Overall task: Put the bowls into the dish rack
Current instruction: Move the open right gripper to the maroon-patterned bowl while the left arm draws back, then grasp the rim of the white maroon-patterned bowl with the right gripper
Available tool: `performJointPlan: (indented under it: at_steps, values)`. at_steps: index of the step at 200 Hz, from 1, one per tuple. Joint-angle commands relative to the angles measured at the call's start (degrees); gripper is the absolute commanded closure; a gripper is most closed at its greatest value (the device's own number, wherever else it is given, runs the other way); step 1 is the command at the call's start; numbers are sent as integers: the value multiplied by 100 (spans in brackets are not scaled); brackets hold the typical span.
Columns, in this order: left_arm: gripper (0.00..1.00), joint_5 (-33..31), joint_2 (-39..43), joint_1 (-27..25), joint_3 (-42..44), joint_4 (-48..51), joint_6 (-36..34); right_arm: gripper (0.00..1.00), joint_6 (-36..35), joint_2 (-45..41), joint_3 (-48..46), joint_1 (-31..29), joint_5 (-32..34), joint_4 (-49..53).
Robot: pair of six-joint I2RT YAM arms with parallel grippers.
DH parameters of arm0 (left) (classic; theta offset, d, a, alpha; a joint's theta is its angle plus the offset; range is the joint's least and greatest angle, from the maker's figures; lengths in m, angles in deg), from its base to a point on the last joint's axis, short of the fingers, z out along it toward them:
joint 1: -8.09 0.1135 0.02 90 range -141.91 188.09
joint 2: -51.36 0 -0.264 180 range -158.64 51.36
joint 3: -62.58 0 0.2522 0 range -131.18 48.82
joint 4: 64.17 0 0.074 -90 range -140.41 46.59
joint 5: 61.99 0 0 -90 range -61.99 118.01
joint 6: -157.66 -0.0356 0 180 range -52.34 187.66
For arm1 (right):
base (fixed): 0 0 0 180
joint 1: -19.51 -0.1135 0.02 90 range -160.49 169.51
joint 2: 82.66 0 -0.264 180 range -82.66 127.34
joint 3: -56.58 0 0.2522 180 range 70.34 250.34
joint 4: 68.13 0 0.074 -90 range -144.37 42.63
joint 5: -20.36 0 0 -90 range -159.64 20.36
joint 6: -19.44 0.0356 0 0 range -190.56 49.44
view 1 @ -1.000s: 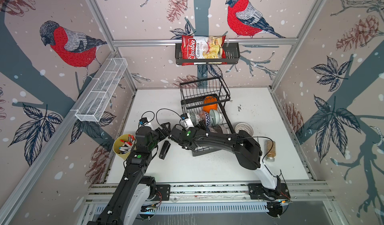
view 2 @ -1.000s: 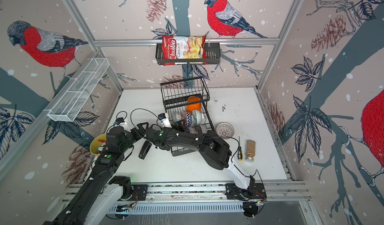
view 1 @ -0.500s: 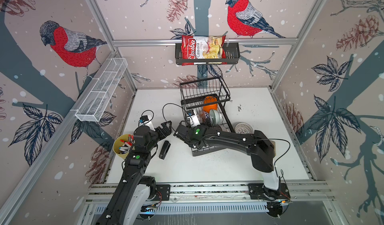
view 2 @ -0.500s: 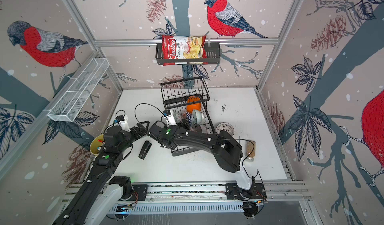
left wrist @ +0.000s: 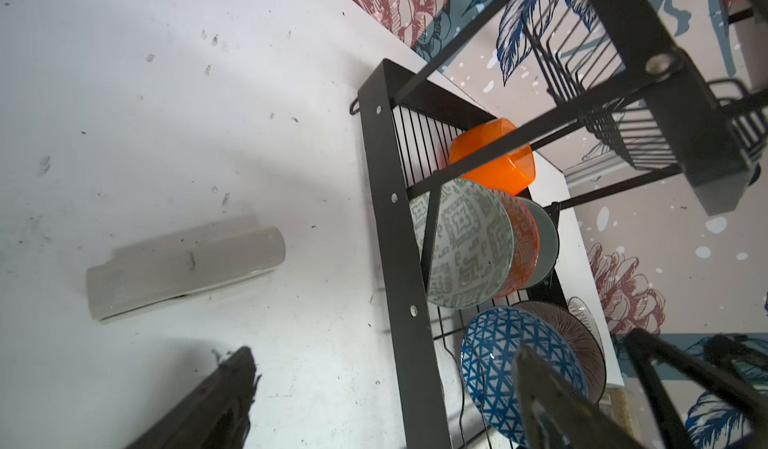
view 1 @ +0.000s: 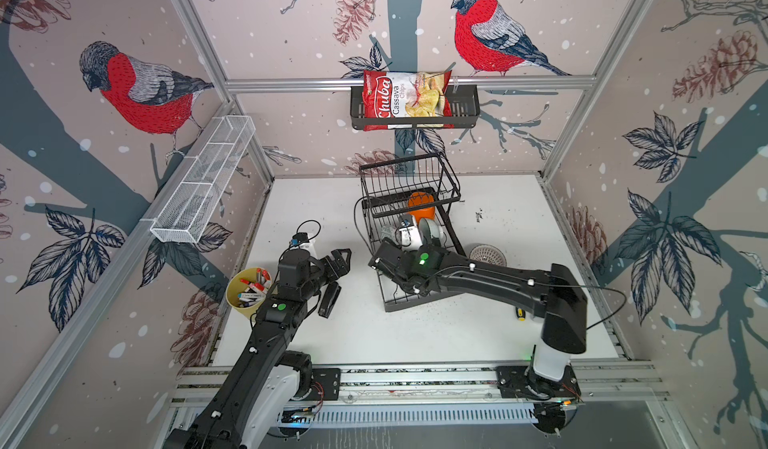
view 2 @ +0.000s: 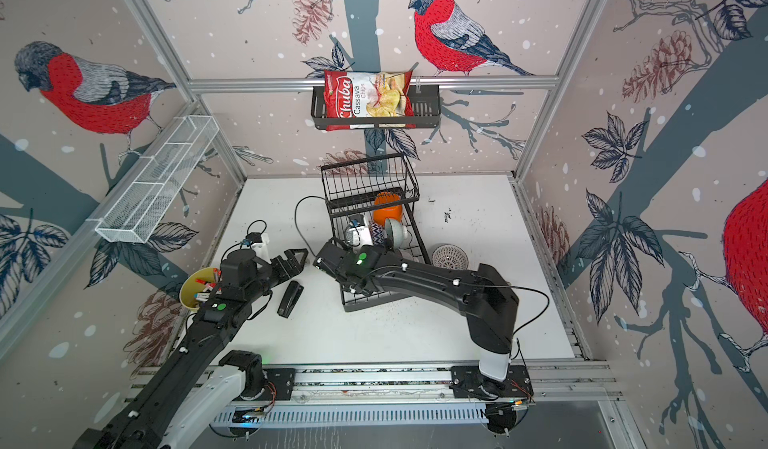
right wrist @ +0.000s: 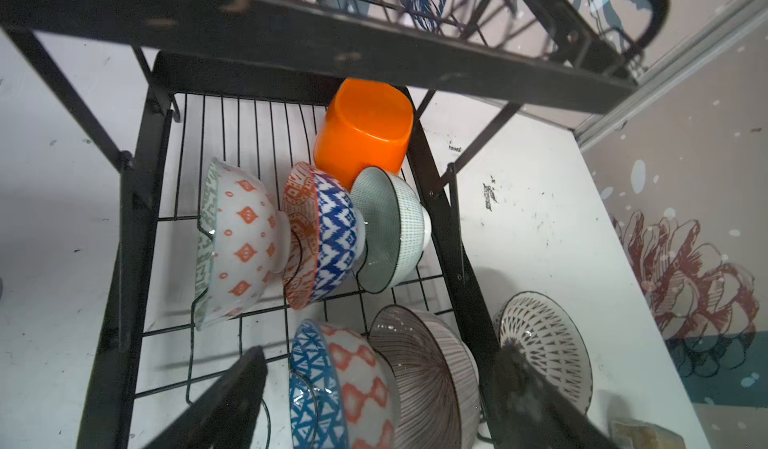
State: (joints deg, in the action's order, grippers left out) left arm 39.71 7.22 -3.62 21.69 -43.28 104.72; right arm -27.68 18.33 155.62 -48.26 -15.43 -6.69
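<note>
The dish rack [view 1: 390,304] stands on the white table [view 1: 519,218], and six bowls are loaded on its base tray. The orange bowl [right wrist: 365,131] lies on its side at the end of the rack under the raised basket [view 1: 409,167]. Next along the rack, three bowls stand on edge in a row across the tray: a white bowl with orange diamonds [right wrist: 245,243], a blue-and-orange patterned bowl [right wrist: 330,235] and a pale mint bowl [right wrist: 395,231]. Nearer the rack's open end stand a blue-triangle bowl [right wrist: 316,384] and a grey striped bowl [right wrist: 428,368], also on edge. One more bowl, white with a dark lattice [right wrist: 540,343], sits on the table just outside the rack's long side rail; I cannot tell whether it touches the rail. The right fingers [right wrist: 232,397] are spread wide over the rack's open end, one on each side of the last pair of bowls, pinching nothing. The left fingers [view 1: 341,256] are also spread wide and empty, hanging above the table beside the rack's opposite long side, apart from it. A black stapler [view 1: 328,299] lies on the table on that same side of the rack.
</note>
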Motion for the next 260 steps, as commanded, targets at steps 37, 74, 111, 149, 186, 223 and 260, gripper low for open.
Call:
performJointPlan:
  at_steps: [37, 74, 111, 149, 186, 223, 260]
  values:
    - [5, -302, -136, -335, -47, 108, -59, 19, 526, -1590, -1452, 963, -1167, -401]
    - [6, -258, -132, -523, -11, 186, -1, 22, 418, -2485, -2416, 1981, -1818, -817]
    - [6, -547, -229, -1053, 12, 266, 119, 23, 232, -2879, -2936, 2863, -2198, -979]
    - [7, -933, -451, -1727, 67, 338, 281, 26, 48, -2893, -3302, 3619, -2433, -1105]
    - [7, -1154, -580, -2416, 113, 363, 488, 31, -185, -2827, -3642, 4327, -2935, -1352]
    - [7, -1402, -762, -2870, 103, 423, 583, 36, -358, -2759, -4037, 4836, -3653, -1943]
    - [7, -1375, -965, -3022, 240, 110, 592, 41, -401, -2489, -4131, 5004, -3851, -2183]
